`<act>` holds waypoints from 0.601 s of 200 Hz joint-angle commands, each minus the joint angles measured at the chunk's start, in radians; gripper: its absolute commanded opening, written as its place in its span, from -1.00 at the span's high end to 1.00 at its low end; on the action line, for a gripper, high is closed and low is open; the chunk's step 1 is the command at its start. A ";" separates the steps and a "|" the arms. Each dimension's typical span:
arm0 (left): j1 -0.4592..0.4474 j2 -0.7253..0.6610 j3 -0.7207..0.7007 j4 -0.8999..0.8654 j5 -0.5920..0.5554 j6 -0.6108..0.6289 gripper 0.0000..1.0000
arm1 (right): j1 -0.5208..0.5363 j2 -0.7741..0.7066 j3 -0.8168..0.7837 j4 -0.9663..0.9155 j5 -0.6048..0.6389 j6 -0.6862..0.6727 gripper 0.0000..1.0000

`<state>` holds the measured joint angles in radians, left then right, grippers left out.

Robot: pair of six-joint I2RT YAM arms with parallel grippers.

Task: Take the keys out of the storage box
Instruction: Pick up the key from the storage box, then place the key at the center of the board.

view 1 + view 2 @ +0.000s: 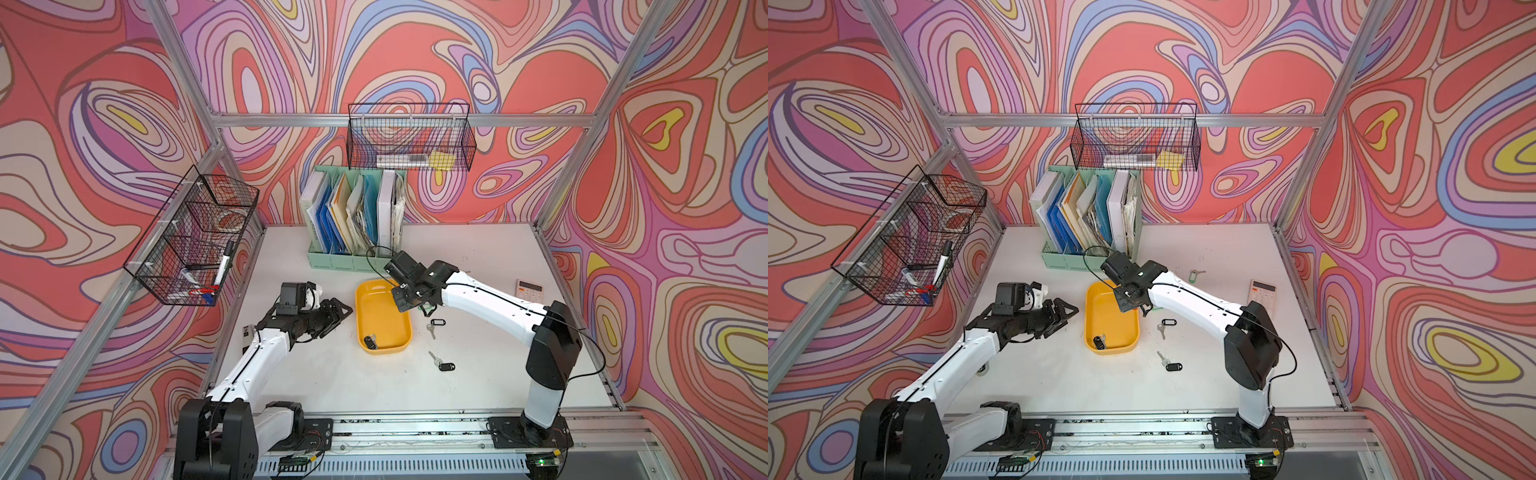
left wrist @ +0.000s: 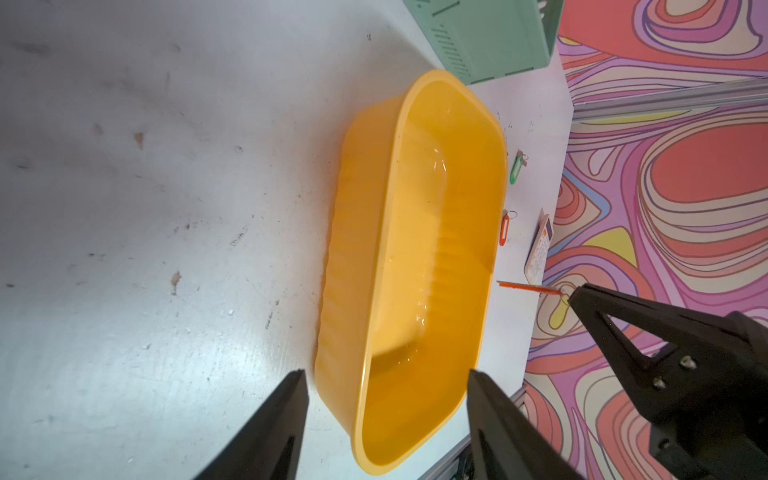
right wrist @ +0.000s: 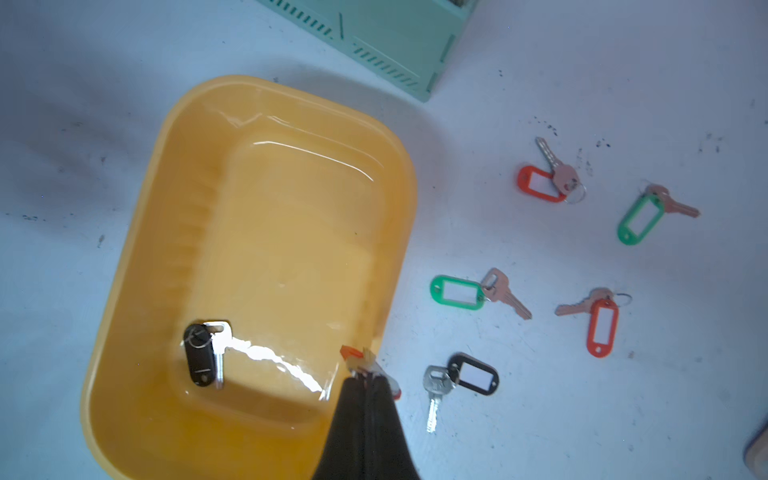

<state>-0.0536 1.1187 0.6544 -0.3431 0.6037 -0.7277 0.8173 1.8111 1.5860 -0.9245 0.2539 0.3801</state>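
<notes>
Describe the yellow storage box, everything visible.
The storage box is a shallow glossy yellow plastic tray, rectangular with rounded corners, low walls, ribbing on one long inner wall. It sits flat on the table in front of the mint file organiser. Inside lies only a black-tagged key, at the near end. The right gripper, shut on an orange-tagged key, hangs over its rim.

The scene was lit brightly and evenly from overhead. White streaks of glare were thrown across the floor of the storage box (image 3: 291, 232), and soft grey shadows were cast on the table (image 3: 62, 291) around it. The right gripper (image 3: 365, 376) and the orange-tagged key (image 3: 353, 355) pinched in it were rendered out of focus at close range.
</notes>
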 commanded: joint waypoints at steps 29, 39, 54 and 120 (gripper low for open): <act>-0.005 -0.119 0.020 -0.105 -0.195 0.040 -0.80 | -0.126 -0.163 -0.225 0.004 0.046 0.032 1.00; -0.005 -0.133 0.015 -0.109 -0.208 0.042 -0.86 | -0.158 -0.185 -0.271 0.015 0.045 0.032 1.00; -0.005 -0.144 0.012 -0.113 -0.211 0.041 -0.89 | -0.201 -0.202 -0.326 0.033 0.044 0.030 1.00; -0.005 -0.109 0.008 -0.106 -0.181 0.033 -0.89 | -0.316 -0.176 -0.445 0.127 0.013 0.028 1.00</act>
<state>-0.0536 0.9913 0.6575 -0.4309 0.4187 -0.7063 0.5213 1.6188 1.1530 -0.8581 0.2779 0.4023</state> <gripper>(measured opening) 0.948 0.055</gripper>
